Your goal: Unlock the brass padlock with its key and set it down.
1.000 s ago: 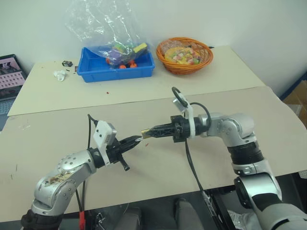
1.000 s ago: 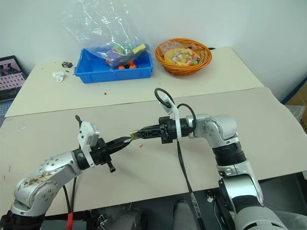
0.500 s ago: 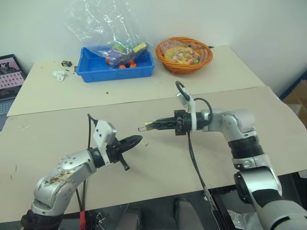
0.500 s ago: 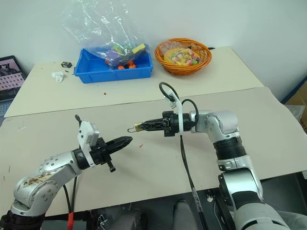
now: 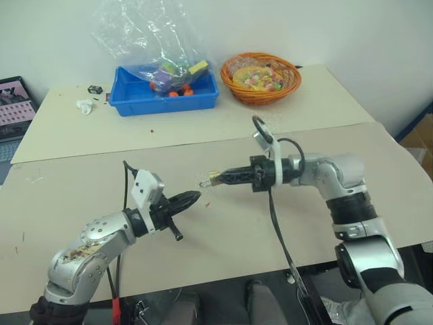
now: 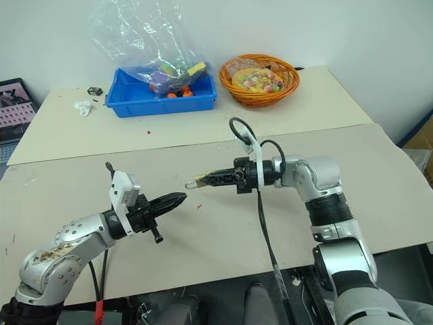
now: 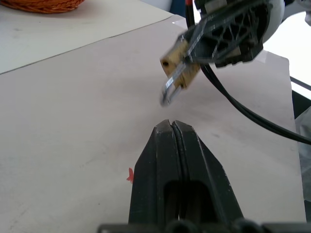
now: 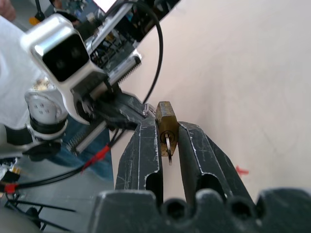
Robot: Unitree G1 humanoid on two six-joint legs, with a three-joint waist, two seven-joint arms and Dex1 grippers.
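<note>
From the head cameras I see two beige tabletops [image 5: 223, 237] pushed edge to edge against a white wall. On the far one, the blue plastic bin [image 5: 164, 95] is my landmark: a crumpled clear plastic bag [image 5: 142, 37] rises out of it, with colourful small items inside. Just beside the bin, on the side of my right arm, sits an orange woven basket [image 5: 260, 78] of wrapped sweets. On the bin's other side lie a small black object [image 5: 95, 89] and a scrap of white paper [image 5: 84, 106], and past the table edge there I see a corner of a laptop screen [image 5: 13, 101]. On the near tabletop, well in front of the bin, my right gripper [image 5: 218, 178] pinches the brass padlock [image 5: 214, 177] at its fingertips, above the surface. My left gripper [image 5: 193, 197] sits just apart from it, fingers pressed together and holding nothing I can make out. A tiny red speck [image 6: 198, 206] lies on the tabletop between them.

In the left wrist view, my two fingers meet with no gap. The padlock [image 7: 180, 60] hangs beyond their tips, its silvery shackle pointing toward them, with bare beige tabletop behind.

In the right wrist view, the padlock [image 8: 166, 127] is clamped edge-on between my narrow-set fingers [image 8: 146, 155], something thin and silvery at its near end. The left gripper shows beyond it.
</note>
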